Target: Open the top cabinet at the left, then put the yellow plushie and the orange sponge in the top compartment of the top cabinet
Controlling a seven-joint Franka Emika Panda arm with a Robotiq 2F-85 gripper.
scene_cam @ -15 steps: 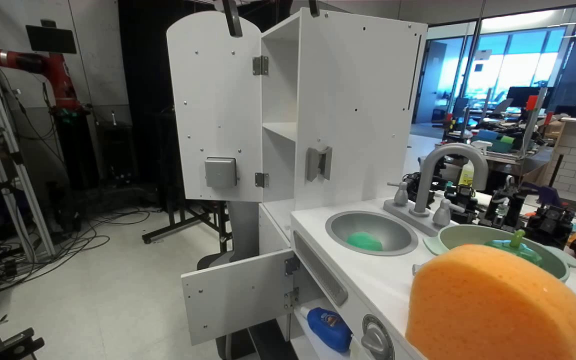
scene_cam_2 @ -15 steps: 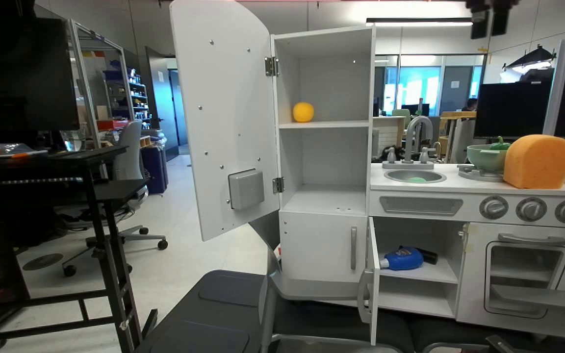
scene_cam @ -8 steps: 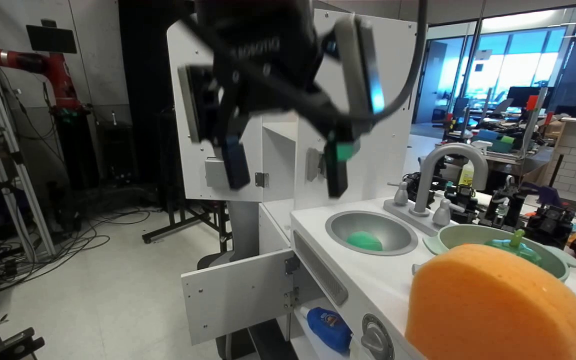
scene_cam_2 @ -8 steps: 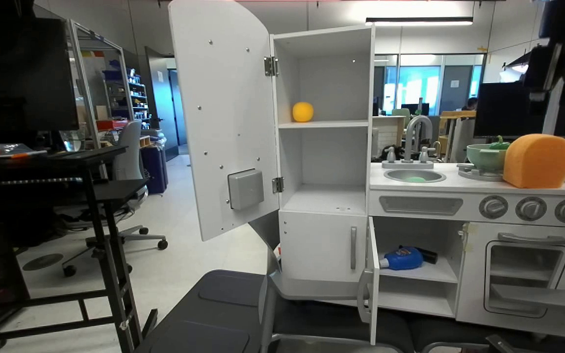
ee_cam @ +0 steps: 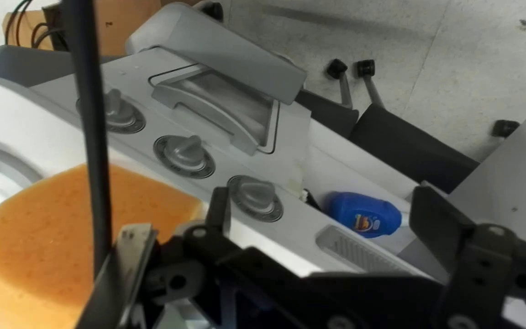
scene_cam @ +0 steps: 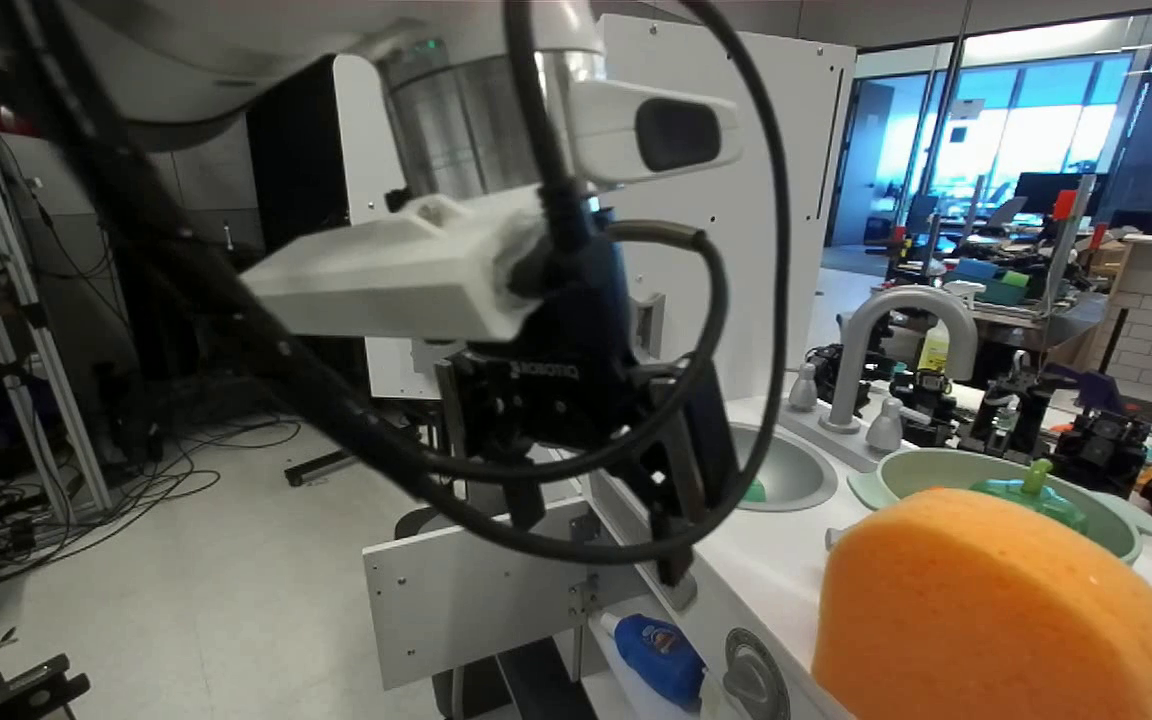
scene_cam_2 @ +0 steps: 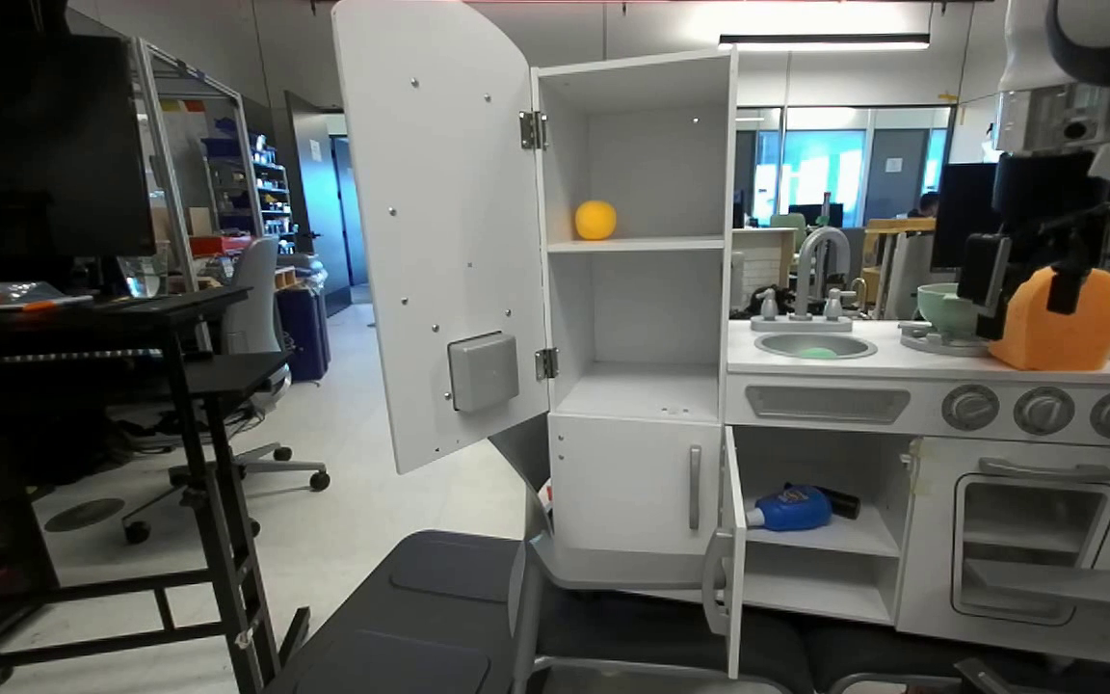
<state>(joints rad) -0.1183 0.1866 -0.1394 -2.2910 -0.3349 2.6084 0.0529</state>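
As we look along the gripper (ee_cam: 324, 214) in the wrist view, its two fingers (ee_cam: 436, 224) stand spread wide, released, with a broad gap from tip to tip. Our orange sponge (ee_cam: 48, 228) sits on the white counter (scene_cam_2: 892, 365), to the left of that gap in the wrist view and outside it; a dark cable (ee_cam: 89, 100) and part of the gripper cover bits of it. In an exterior view a fingertip crosses in front of the sponge, though we see them as apart. Well away from the fingers, far to their left in an exterior view, we find the yellow plushie (scene_cam_2: 595, 221) resting on the upper shelf (scene_cam_2: 651, 245) of the top cabinet (scene_cam_2: 656, 154). Farther still from the fingers, the white door (scene_cam_2: 449, 222) of that cabinet stands swung open. Just behind the fingers in an exterior view we make out a pale green bowl (scene_cam_2: 945, 310), partly covered by them, with a green pepper (scene_cam: 1046, 508) in it, while the gray faucet (scene_cam_2: 804, 280) and the sink (scene_cam: 786, 465) stand between fingers and cabinet. Through the gap in the wrist view we see a gray dial (ee_cam: 257, 196), just beside one fingertip (how near in depth, we cannot tell), and a blue bottle (ee_cam: 359, 214) lying on its side on a lower shelf (scene_cam_2: 868, 542), lower than the fingers in both exterior views.
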